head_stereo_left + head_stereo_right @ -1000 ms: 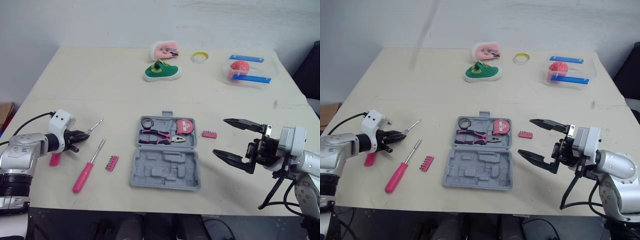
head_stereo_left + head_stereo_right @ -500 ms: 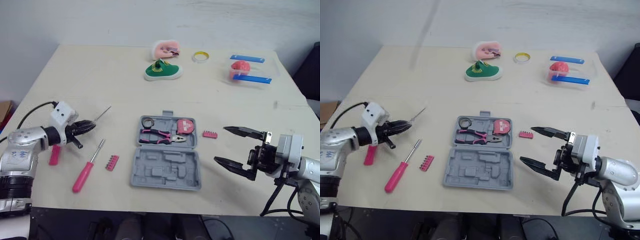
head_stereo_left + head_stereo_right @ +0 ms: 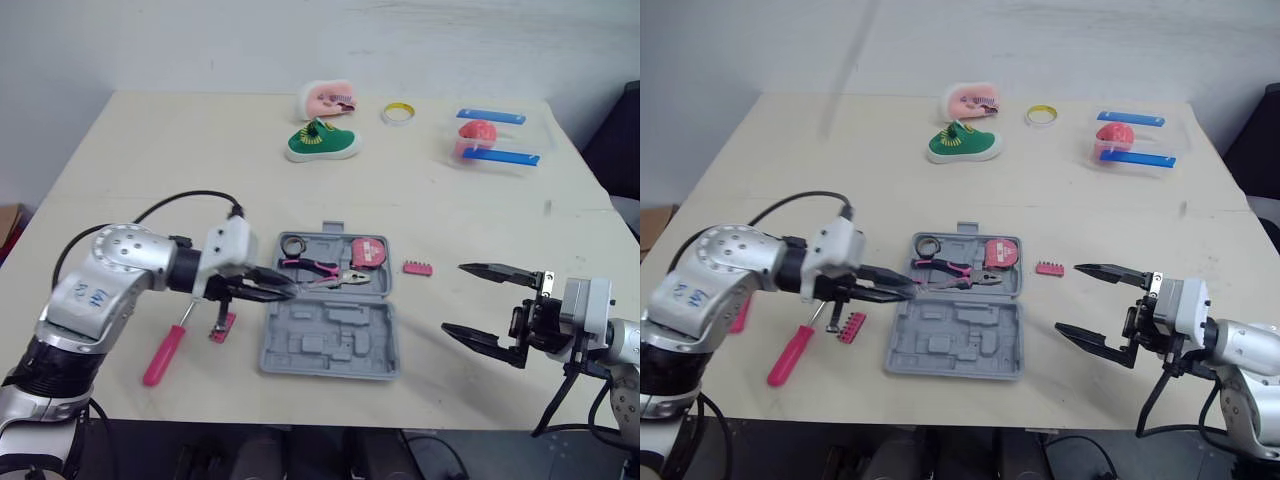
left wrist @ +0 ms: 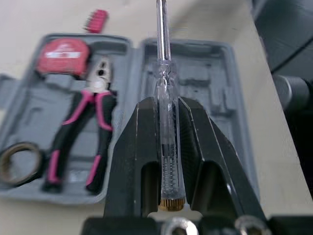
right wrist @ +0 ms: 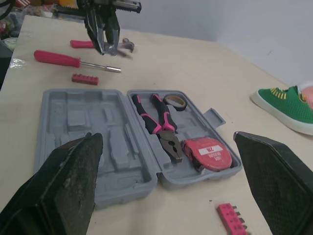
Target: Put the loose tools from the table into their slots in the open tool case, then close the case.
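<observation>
The grey tool case (image 3: 330, 345) lies open at the table's front centre. Its far half holds pink-handled pliers (image 3: 320, 270), a red tape measure (image 3: 367, 250) and a tape roll (image 3: 293, 244). My left gripper (image 3: 268, 288) is shut on a clear-handled screwdriver (image 4: 164, 122), whose shaft points out over the case's left edge. A pink screwdriver (image 3: 165, 350) and a pink bit holder (image 3: 222, 327) lie left of the case. Another bit holder (image 3: 418, 267) lies to its right. My right gripper (image 3: 490, 305) hovers open, right of the case, holding nothing.
At the back of the table are a green shoe (image 3: 323, 142), a pink object (image 3: 328, 100), a yellow tape ring (image 3: 399, 113) and a clear container with blue strips (image 3: 492, 140). A pink piece (image 3: 738, 315) shows behind my left arm.
My left arm has swung right, carrying the clear screwdriver from the table's left side to the case's left edge. The right gripper has drifted slightly right and lower, still open.
</observation>
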Controlling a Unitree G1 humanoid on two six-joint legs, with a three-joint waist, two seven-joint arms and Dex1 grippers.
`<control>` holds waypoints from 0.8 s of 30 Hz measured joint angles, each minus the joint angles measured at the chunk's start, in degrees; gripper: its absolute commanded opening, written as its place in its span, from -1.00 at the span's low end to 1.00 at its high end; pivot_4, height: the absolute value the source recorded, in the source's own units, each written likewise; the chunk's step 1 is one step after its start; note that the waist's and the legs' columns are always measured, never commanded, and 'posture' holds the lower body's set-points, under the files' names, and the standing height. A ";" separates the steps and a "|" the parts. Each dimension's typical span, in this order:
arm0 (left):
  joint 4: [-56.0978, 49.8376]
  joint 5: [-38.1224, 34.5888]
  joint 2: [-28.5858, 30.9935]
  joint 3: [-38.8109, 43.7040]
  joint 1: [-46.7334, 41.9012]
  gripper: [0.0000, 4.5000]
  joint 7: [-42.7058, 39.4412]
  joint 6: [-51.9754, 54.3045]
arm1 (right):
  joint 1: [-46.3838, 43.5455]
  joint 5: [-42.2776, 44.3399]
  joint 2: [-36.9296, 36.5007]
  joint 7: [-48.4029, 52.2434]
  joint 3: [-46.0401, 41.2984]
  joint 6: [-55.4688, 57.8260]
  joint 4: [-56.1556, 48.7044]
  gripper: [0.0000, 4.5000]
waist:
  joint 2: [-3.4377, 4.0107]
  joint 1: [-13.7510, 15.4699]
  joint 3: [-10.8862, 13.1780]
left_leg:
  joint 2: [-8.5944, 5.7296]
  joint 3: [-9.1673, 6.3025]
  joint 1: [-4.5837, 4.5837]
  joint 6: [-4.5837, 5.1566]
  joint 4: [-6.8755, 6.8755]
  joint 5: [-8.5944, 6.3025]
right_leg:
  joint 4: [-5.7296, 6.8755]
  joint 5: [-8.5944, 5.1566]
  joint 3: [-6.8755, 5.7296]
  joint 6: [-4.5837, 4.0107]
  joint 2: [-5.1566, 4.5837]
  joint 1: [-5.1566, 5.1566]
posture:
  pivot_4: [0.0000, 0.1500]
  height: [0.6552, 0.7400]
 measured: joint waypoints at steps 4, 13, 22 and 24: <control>0.06 5.57 -1.34 -4.80 -3.97 -0.98 1.67 0.02 | 0.08 -0.38 0.00 -0.29 0.34 0.11 -0.08 1.00 | 0.00 0.02 0.00 | 0.01 0.00 -0.01 0.00 0.01 0.01 | -0.01 0.00 0.03 0.00 0.02 0.00 | 1.00 1.00; -0.12 17.25 -0.15 -12.73 -6.93 -0.98 2.72 2.47 | 4.04 -0.66 0.01 -2.51 0.33 1.26 -3.48 1.00 | 0.00 0.13 0.00 | 0.01 0.00 -0.01 -0.01 0.02 0.01 | -0.01 0.00 0.05 0.00 0.01 -0.01 | 1.00 1.00; -4.54 19.16 -3.36 -15.82 -6.97 -0.98 4.11 10.51 | 5.25 -0.65 0.01 -2.54 0.32 1.14 -3.89 1.00 | -0.01 0.17 0.00 | 0.01 -0.01 -0.01 -0.01 0.04 0.03 | 0.00 0.00 0.05 0.00 0.01 0.00 | 1.00 1.00; -4.62 19.96 -3.39 -16.79 -7.19 -0.98 4.42 11.41 | 5.95 -0.67 0.07 -2.12 0.32 0.77 -3.79 1.00 | -0.01 0.15 0.00 | 0.01 -0.01 -0.01 -0.02 0.03 0.04 | 0.01 0.00 0.05 0.00 0.02 0.00 | 1.00 1.00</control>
